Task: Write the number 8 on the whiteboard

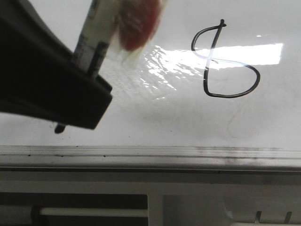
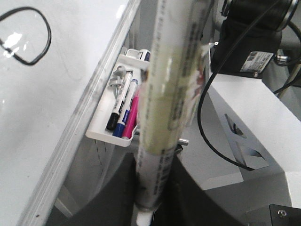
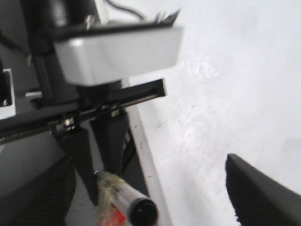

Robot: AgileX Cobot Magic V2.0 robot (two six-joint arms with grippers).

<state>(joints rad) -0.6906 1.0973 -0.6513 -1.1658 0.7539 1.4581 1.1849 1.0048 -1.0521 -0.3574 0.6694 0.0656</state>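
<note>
Already the number 8 (image 1: 225, 61) stood drawn in thin black ink on the whiteboard (image 1: 155, 117), well up from the silver rail (image 1: 150, 151) along its near edge and toward the right end. My left gripper (image 2: 149, 188) was pinched on a marker (image 2: 164, 103), held clear of the figure, with a small white tray (image 2: 106, 132) of spare pens just off the board's edge. My right gripper's fingers (image 3: 263, 193) were spread apart, holding nothing, near the board's surface.

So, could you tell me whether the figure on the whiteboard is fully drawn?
Drawn: the number 8 shows two closed loops on the whiteboard, and the marker is away from it.
</note>
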